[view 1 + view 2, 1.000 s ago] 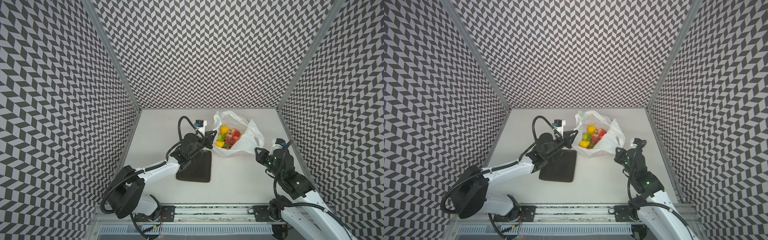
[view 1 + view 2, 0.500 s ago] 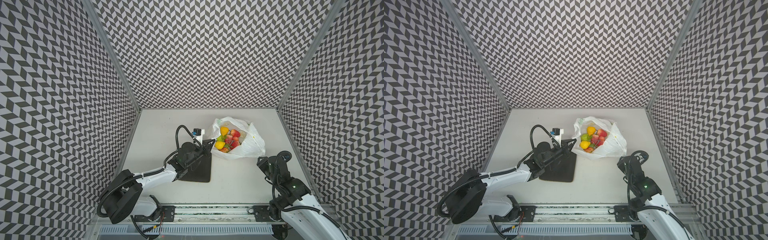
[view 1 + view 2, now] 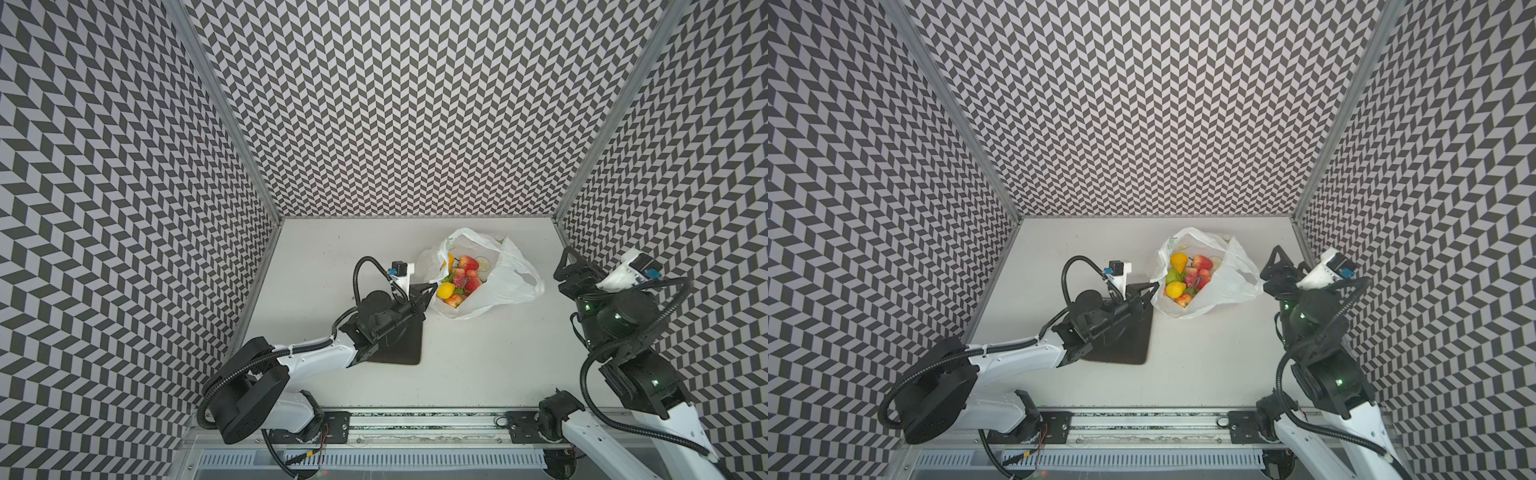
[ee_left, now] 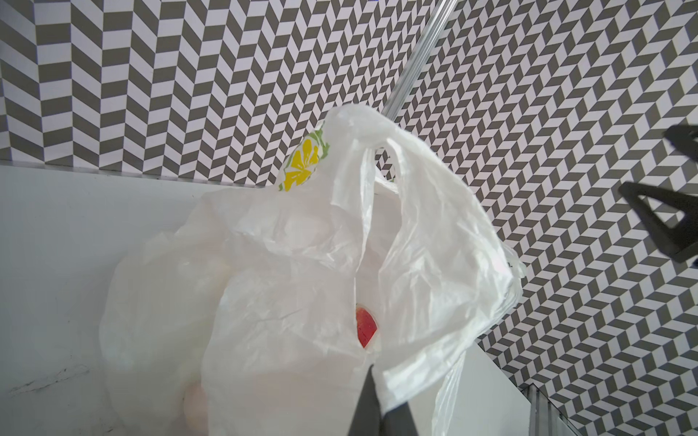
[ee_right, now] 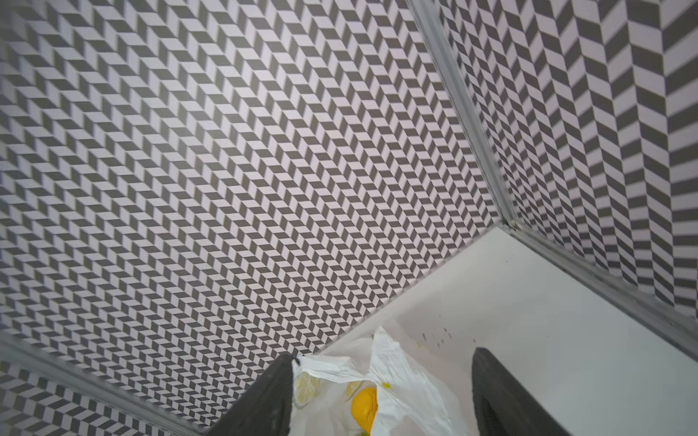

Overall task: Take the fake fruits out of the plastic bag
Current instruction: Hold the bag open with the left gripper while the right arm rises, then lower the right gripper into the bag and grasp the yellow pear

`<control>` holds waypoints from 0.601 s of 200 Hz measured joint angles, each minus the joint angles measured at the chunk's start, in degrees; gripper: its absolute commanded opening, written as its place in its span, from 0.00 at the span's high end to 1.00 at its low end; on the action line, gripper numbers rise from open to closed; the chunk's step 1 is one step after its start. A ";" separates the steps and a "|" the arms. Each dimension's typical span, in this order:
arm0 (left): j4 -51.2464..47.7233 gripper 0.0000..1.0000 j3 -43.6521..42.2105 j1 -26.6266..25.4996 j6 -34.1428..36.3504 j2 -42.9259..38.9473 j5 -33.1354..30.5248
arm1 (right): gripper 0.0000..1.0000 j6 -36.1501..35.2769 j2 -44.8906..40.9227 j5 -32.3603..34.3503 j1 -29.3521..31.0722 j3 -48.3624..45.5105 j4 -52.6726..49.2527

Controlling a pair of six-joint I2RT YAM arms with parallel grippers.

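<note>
The plastic bag lies on the white table with its mouth facing up. Inside it the fake fruits show: red strawberries, a yellow lemon, an orange pear and a green one. My left gripper is shut on the bag's near left rim, and a red fruit peeks through a gap just beyond it. My right gripper hangs open to the right of the bag, holding nothing.
A dark square plate lies on the table under the left arm's wrist, next to the bag. Patterned walls close in the table on three sides. A metal rail runs along the front edge.
The right gripper opened, let go of the bag's right side and drew away to the right. The bag sagged back onto the table. The left gripper kept its hold on the rim.
</note>
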 measured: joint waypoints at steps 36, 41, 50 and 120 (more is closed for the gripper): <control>0.92 1.00 0.00 -0.07 -0.20 0.92 0.02 | 0.40 -4.81 7.04 -16.11 -0.02 5.84 2.12; 0.92 1.00 0.00 -0.09 -0.22 1.01 0.02 | 0.41 -5.03 9.29 -18.86 0.00 6.80 2.54; 0.94 1.00 0.00 -0.15 -0.31 1.16 -0.02 | 0.42 -5.05 13.49 -24.04 0.02 8.11 3.19; 2.27 1.00 -1.14 -3.21 -2.69 1.18 -2.93 | 0.38 -3.48 42.49 -35.52 2.19 3.23 5.03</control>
